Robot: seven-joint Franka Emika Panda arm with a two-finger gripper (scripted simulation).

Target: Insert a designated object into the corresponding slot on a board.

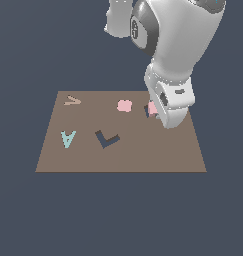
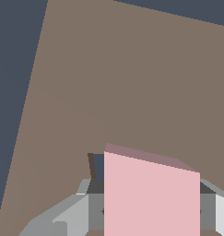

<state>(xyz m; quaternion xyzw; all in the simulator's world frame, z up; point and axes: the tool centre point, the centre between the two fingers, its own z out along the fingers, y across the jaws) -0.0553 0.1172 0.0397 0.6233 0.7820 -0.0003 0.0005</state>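
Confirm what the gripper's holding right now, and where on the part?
The gripper holds the pink square tile, fingers clamped on its two opposite side edges, just over the board beside the slot.

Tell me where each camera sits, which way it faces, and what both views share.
Exterior view: off the arm, raised, looking down at an angle on the whole board; the arm's white links and wrist show, lowered near the board's far edge, toward the exterior view's right.
Wrist view: on the wrist, looking down close along the gripper at the board; grey fingers flank the pink tile.
Shared: the board, the pink tile and a sliver of the dark slot beside it.
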